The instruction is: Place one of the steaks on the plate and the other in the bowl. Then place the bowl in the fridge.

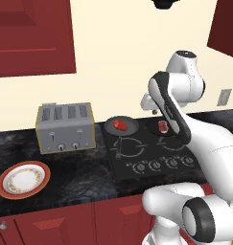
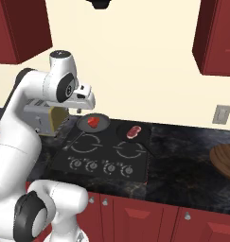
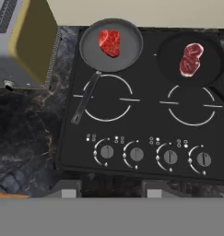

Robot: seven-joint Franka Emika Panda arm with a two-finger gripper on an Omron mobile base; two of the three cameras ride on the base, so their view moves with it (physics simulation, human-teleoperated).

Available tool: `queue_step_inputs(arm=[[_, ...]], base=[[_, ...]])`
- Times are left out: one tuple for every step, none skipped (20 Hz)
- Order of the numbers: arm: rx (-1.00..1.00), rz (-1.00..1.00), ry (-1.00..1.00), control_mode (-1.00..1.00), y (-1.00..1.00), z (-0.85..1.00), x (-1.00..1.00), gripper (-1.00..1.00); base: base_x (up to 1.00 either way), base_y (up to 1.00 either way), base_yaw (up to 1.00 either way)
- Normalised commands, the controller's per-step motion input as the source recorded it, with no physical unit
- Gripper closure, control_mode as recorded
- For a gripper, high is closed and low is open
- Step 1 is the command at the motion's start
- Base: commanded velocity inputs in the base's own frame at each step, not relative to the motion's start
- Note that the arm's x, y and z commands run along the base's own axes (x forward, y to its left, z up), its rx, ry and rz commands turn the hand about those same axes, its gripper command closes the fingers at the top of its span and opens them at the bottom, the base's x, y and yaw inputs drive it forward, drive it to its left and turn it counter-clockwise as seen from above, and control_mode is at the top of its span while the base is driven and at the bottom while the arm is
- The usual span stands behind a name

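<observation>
Hovering high over the black glass cooktop point(image 3: 141, 106), the white arm's two-finger gripper point(image 2: 81, 109) carries nothing; its dark tips sit too low at the edge of the hand view to say whether they stand apart or together. Nothing looks done yet, folks! The redder raw steak slab point(image 3: 109, 42) lies in the grey round frying pan point(image 3: 127, 55) at the back left burner, and the paler pink marbled steak slab point(image 3: 191, 59) rests in the black pan point(image 3: 168, 60) beside it at the back right. The orange-rimmed round plate point(image 1: 5, 184) waits bare at the far left of the dark marble counter point(image 1: 79, 172), beyond the silver four-slot toaster point(image 1: 65, 127). The dark brown wooden bowl point(image 2: 225, 160) sits well apart on the right. Both transfers and the fridge step remain. No brand or readable writing anywhere; the four cooktop knobs point(image 3: 155, 154) carry only small dots.
</observation>
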Motion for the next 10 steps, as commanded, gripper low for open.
queue_step_inputs(arm=[[0.00, 0.00, 0.00, -1.00, 0.09, 0.00, 0.00, -1.00], [0.00, 0.00, 0.00, -1.00, 0.00, 0.00, 0.16, -1.00], [0.00, 0.00, 0.00, -1.00, 0.00, 0.00, 0.33, -1.00], [0.00, 0.00, 0.00, -1.00, 0.00, -0.06, 0.54, -1.00], [0.00, 0.00, 0.00, -1.00, 0.00, -0.01, 0.69, -1.00], [0.00, 0.00, -0.03, -1.00, 0.00, -0.01, 0.75, -1.00], [0.00, 0.00, -0.08, -1.00, 0.04, -0.01, 0.92, -1.00], [0.00, 0.00, -0.11, -1.00, 0.01, -0.04, 0.93, -1.00], [-0.03, 0.10, -0.03, -1.00, 0.24, -0.29, 0.57, -1.00], [-0.05, 0.20, -0.01, -1.00, 0.26, -0.44, 0.46, -1.00]], base=[[0.00, 0.00, 0.00], [0.00, 0.00, 0.00], [0.00, 0.00, 0.00], [0.00, 0.00, 0.00], [0.00, 0.00, 0.00], [0.00, 0.00, 0.00], [0.00, 0.00, 0.00], [0.00, 0.00, 0.00], [0.00, 0.00, 0.00], [0.00, 0.00, 0.00]])
